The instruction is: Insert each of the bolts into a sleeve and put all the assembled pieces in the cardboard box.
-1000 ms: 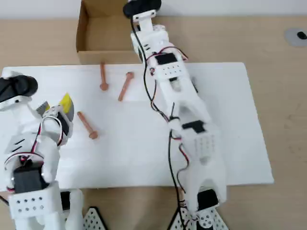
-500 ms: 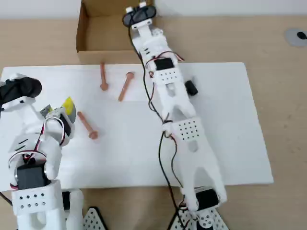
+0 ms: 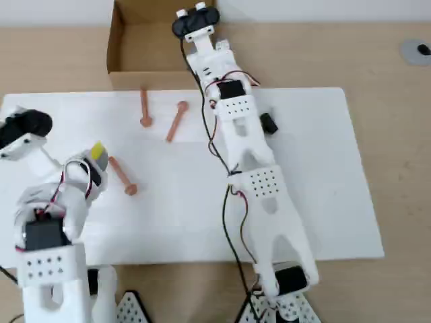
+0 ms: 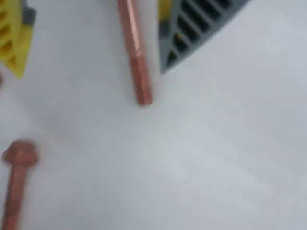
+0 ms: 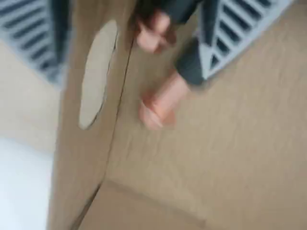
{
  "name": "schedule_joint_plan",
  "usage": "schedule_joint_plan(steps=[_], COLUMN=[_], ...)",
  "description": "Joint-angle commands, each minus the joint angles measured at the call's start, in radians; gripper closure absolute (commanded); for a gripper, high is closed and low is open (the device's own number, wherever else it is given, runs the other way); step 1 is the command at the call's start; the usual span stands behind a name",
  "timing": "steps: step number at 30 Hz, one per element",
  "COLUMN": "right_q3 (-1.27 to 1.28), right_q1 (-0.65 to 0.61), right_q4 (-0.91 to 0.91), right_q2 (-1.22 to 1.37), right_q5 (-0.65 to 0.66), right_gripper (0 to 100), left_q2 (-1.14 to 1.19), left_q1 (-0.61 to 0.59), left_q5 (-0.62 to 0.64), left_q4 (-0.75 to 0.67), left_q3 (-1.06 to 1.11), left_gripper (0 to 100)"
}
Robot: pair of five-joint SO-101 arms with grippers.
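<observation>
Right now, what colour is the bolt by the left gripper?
The bolt is coppery brown, clearest in the high view.

The right arm (image 3: 249, 155) is stretching up the frame's middle into the box (image 3: 145, 79), walling off the bolts (image 3: 176, 121) at left; the mat's (image 3: 330, 188) right side is lying open.

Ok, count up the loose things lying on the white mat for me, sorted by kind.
Copper-coloured bolts: 3
Small black cylindrical sleeve: 1
Total on the white mat: 4
</observation>
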Motion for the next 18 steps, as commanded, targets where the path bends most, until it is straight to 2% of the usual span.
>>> schedule_joint_plan(steps=[1, 5, 9, 13, 18], right_q3=[-0.116, -0.234, -0.226, -0.226, -0.225], right_q1=[-0.008, -0.027, -0.027, -0.001, 0.042], right_q4=[0.089, 0.196, 0.259, 0.446, 0.787], right_q2=[-0.025, -0.028, -0.133, -0.297, -0.501], right_q5=[0.008, 0.006, 0.005, 0.005, 0.011], right_gripper=[70.9, 70.1, 70.1, 70.1, 70.1], left_q2=[0.140, 0.384, 0.665, 0.955, 1.277], left_q1=[-0.029, -0.081, -0.083, -0.048, 0.032], left_q5=[0.041, 0.083, 0.084, 0.080, 0.084], left_q4=[0.040, 0.107, 0.264, 0.425, 0.634], left_q3=[-0.146, -0.371, -0.672, -0.968, -1.297], left_gripper=[80, 80, 80, 80, 80])
